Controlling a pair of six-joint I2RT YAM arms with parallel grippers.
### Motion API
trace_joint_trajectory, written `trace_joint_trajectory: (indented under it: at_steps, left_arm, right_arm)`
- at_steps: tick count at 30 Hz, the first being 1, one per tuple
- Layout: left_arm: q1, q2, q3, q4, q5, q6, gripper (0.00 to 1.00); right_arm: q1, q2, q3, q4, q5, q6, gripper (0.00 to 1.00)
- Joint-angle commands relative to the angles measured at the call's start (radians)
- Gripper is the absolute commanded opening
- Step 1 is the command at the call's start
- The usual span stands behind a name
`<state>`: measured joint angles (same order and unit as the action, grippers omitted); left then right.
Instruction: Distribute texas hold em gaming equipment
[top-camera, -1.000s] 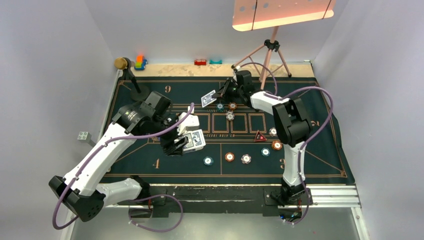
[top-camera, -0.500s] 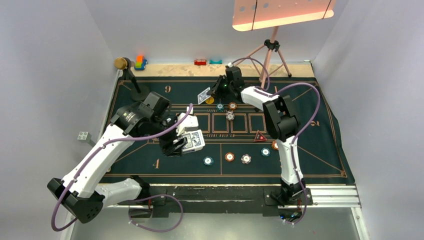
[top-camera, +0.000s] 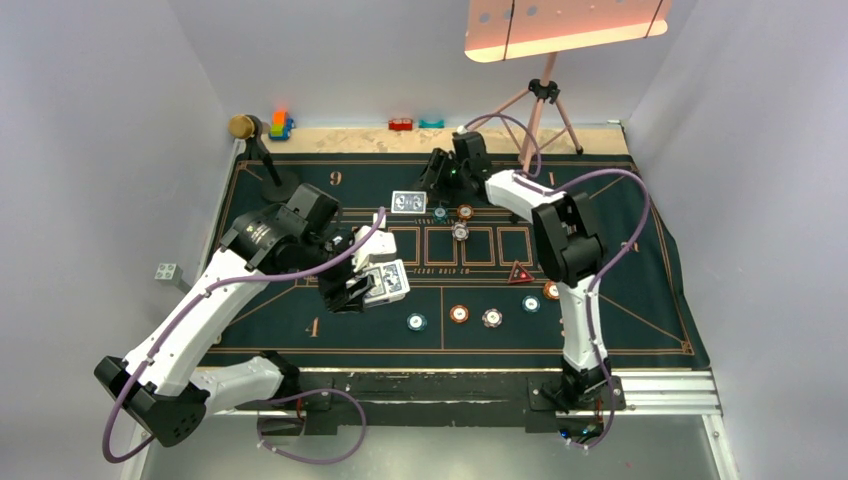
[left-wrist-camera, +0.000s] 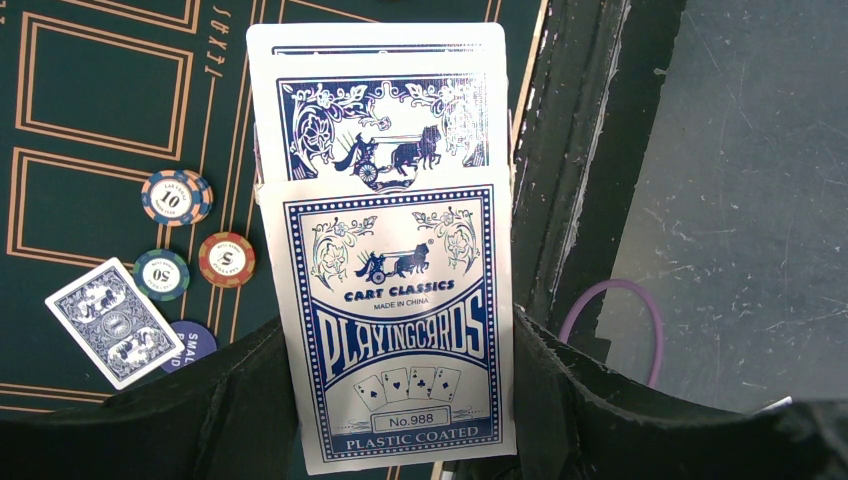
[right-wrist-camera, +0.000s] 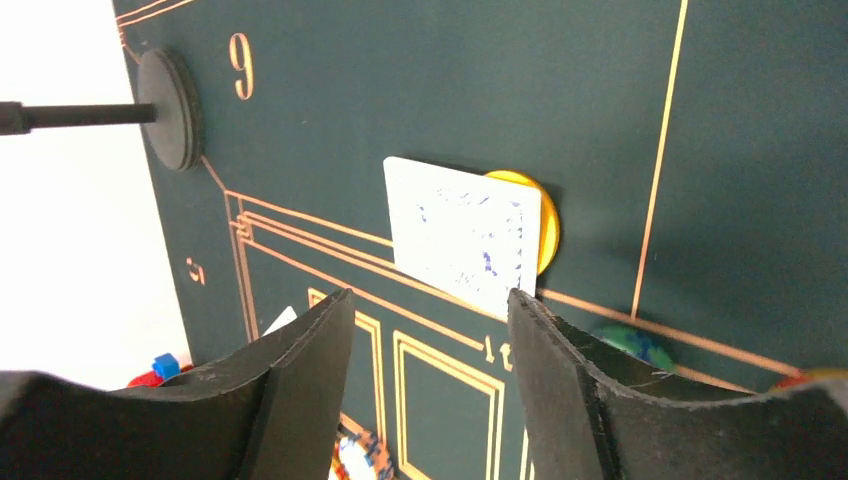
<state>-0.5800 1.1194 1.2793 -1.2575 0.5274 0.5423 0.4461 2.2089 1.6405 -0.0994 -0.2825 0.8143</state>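
My left gripper is shut on a blue-and-white playing-card box, with blue-backed cards sticking out of its top. My right gripper hovers open at the far middle of the green mat, nothing between its fingers. Just beyond it a single card lies flat, face down, partly covering a yellow button. Teal, orange and white chips sit beside it. A red triangle marker and several more chips lie nearer. Another card lies by a dark-blue button.
A microphone stand rises at the mat's far-left corner, its round base close to my right gripper's view. Toy blocks line the back edge. A tripod stands at back right. A grey block lies left of the mat.
My right gripper has opened and let go of the card, which now lies flat on the mat over the yellow button. The left arm has held still with the box.
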Motion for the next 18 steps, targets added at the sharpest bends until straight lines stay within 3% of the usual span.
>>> trace_joint_trajectory:
  at_steps: [1, 5, 12, 18]
  left_arm:
    - [0.004, -0.023, 0.019, 0.014, 0.016, 0.004, 0.00]
    - [0.005, -0.023, 0.021, 0.016, 0.022, 0.002, 0.00]
    - [0.005, -0.025, 0.007, 0.027, 0.025, 0.004, 0.00]
    - [0.004, -0.021, 0.003, 0.040, 0.021, 0.002, 0.00]
  right_arm:
    - [-0.003, -0.176, -0.004, -0.040, 0.015, -0.046, 0.64]
    - [0.004, -0.302, -0.062, -0.078, 0.008, -0.065, 0.66]
    - [0.052, -0.639, -0.419, 0.075, -0.152, -0.016, 0.83]
    - [0.113, -0.886, -0.590, 0.124, -0.253, 0.029, 0.89]
